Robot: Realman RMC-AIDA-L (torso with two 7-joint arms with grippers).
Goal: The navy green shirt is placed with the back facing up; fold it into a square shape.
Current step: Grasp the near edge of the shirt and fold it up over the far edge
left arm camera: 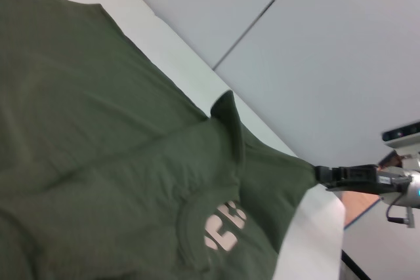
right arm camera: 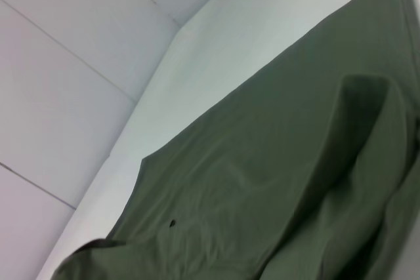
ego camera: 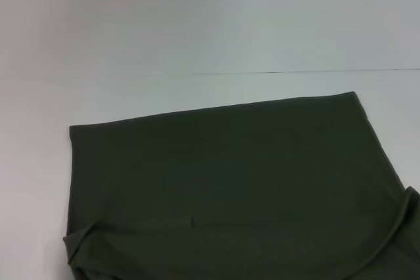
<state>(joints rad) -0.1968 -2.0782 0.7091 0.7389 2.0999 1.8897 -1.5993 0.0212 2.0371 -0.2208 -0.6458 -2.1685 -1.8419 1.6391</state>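
The navy green shirt (ego camera: 230,181) lies spread on the white table (ego camera: 197,37), its straight hem at the far side. Both near corners are raised: a small fold at the near left (ego camera: 79,244) and a larger one at the near right (ego camera: 407,208). In the left wrist view the shirt (left arm camera: 98,149) shows cream lettering (left arm camera: 226,227) by the turned-over neck area. My right gripper (left arm camera: 319,175) appears there, shut on a corner of the cloth and pulling it taut off the table. The right wrist view shows the shirt (right arm camera: 262,162) with a lifted fold (right arm camera: 367,116). The left gripper does not show.
Bare white table top (ego camera: 131,83) lies beyond the hem and to the left of the shirt. A thin seam line (ego camera: 315,71) crosses the far side. In the left wrist view the table edge (left arm camera: 328,227) shows with floor beyond it.
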